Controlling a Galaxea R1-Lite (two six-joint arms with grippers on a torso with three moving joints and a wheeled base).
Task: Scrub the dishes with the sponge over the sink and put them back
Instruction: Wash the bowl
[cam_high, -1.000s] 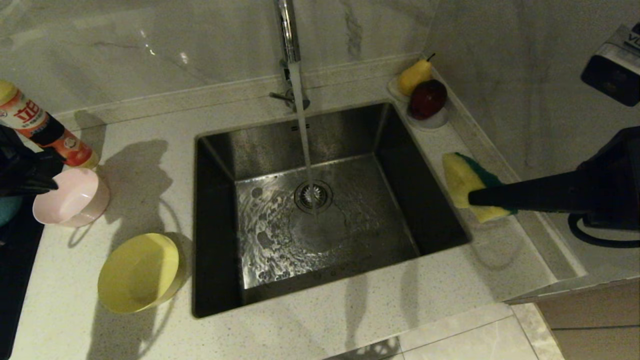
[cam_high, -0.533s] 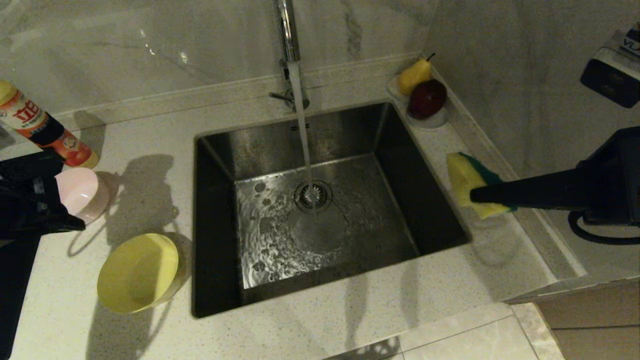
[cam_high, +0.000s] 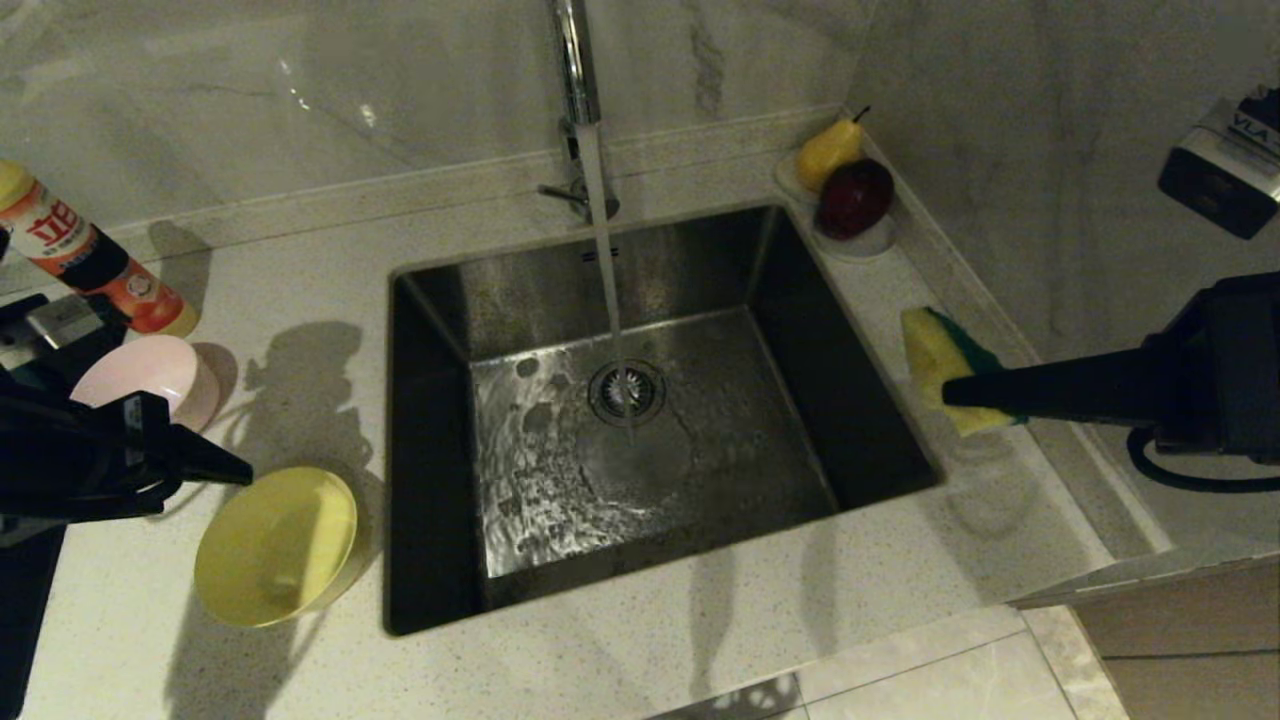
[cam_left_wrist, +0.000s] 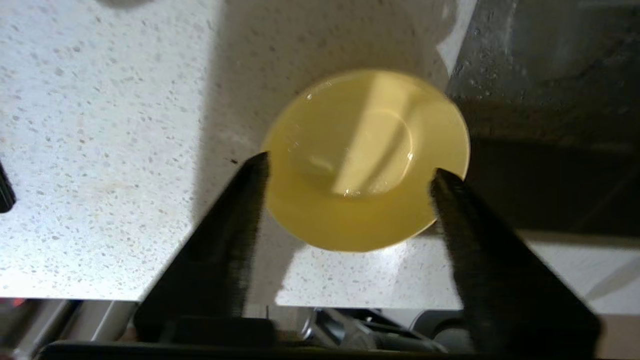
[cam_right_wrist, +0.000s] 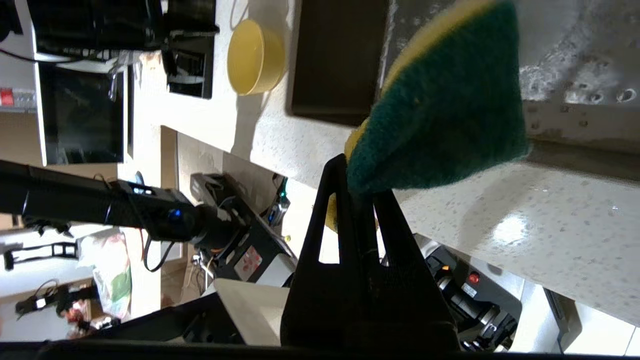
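1. The left gripper (cam_left_wrist: 350, 172) has let go of the pink bowl (cam_high: 150, 378) and swung across to the yellow bowl (cam_high: 277, 545). A second ago its fingers were shut at the pink bowl's rim; now they stand wide apart and hold nothing.
2. In the left wrist view the two fingers frame the yellow bowl, one tip on each side of it. Whether they touch the rim I cannot tell.
3. The pink bowl sits upright on the counter (cam_high: 700, 640) left of the sink (cam_high: 850, 400), beside the soap bottle (cam_high: 80, 255), so it looks put back.
4. The yellow bowl stands just left of the sink's near corner. No blue bowl shows clearly in any view.
5. The right gripper (cam_right_wrist: 356, 186) has hardly moved. Its fingers are pinched shut on one end of the sponge (cam_high: 945, 365), held above the counter at the sink's right edge.
6. Water runs from the tap (cam_high: 580, 90) onto the drain (cam_high: 627, 392).
7. My reading: the pink bowl is finished and the yellow bowl is next, to be gripped, carried over the sink and scrubbed.
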